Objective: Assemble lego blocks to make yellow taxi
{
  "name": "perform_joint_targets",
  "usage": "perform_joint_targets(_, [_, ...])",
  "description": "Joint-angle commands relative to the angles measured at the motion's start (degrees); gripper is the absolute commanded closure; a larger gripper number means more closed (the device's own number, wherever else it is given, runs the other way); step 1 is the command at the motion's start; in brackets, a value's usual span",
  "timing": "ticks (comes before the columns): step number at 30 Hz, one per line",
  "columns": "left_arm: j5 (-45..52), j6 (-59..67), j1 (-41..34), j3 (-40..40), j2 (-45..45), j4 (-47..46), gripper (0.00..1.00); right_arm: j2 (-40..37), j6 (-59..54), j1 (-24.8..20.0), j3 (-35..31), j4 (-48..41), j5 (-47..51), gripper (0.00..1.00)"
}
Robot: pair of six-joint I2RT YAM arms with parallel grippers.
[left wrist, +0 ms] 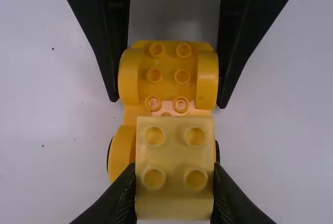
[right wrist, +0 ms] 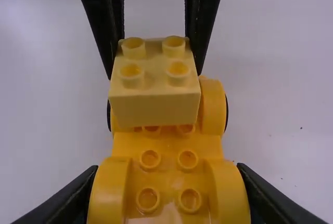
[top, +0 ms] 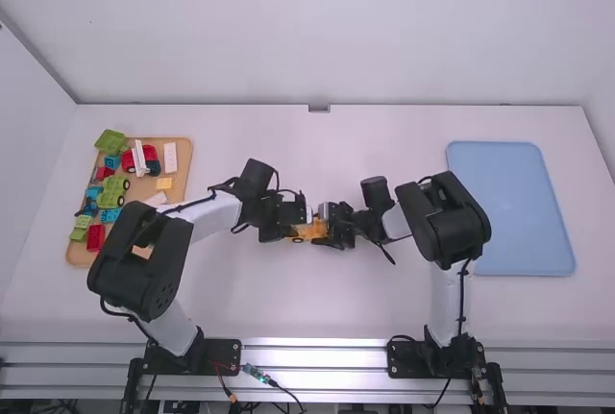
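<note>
In the high view my left gripper (top: 288,219) and my right gripper (top: 332,225) meet near the table's middle, at the yellow-orange car base (top: 309,231). The left wrist view has my left gripper (left wrist: 174,195) shut on a pale yellow block (left wrist: 175,154) with studs on top, held over one end of the car base (left wrist: 168,78). Whether block and base touch, I cannot tell. My right gripper (right wrist: 169,195) is shut on the sides of the car base (right wrist: 166,148) at its other end, and beyond it the pale yellow block (right wrist: 153,86) shows between the left fingers.
A wooden tray (top: 180,159) at the left holds several green, red, blue and white pieces and a pale yellow block (top: 164,183). The left arm passes over its near right part. A blue tray (top: 514,207) lies at the right, beside the right arm.
</note>
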Motion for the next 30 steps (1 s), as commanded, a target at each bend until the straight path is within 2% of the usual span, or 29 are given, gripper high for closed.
perform_joint_targets(1, [0.04, -0.39, -0.28, -0.2, 0.36, -0.33, 0.99, 0.78, -0.83, 0.0, -1.2, -1.16, 4.33, 0.45])
perform_joint_targets(7, [0.22, -0.37, -0.02, -0.2, 0.36, -0.26, 0.99, 0.78, -1.09, 0.0, -1.4, -1.53, 4.33, 0.45])
perform_joint_targets(11, [0.24, -0.33, -0.39, -0.2, 0.36, -0.26, 0.99, 0.78, -5.62, 0.02, -1.44, -3.96, 4.33, 0.46])
perform_joint_targets(26, [0.35, -0.39, -0.39, -0.09, 2.94, 0.63, 0.99, 0.76, -5.53, 0.0, -1.44, -3.72, 4.33, 0.45])
perform_joint_targets(30, [0.11, 0.2, -0.39, 2.32, 3.07, -4.09, 0.99, 0.76, -5.57, -0.04, -1.4, -3.63, 4.31, 0.46])
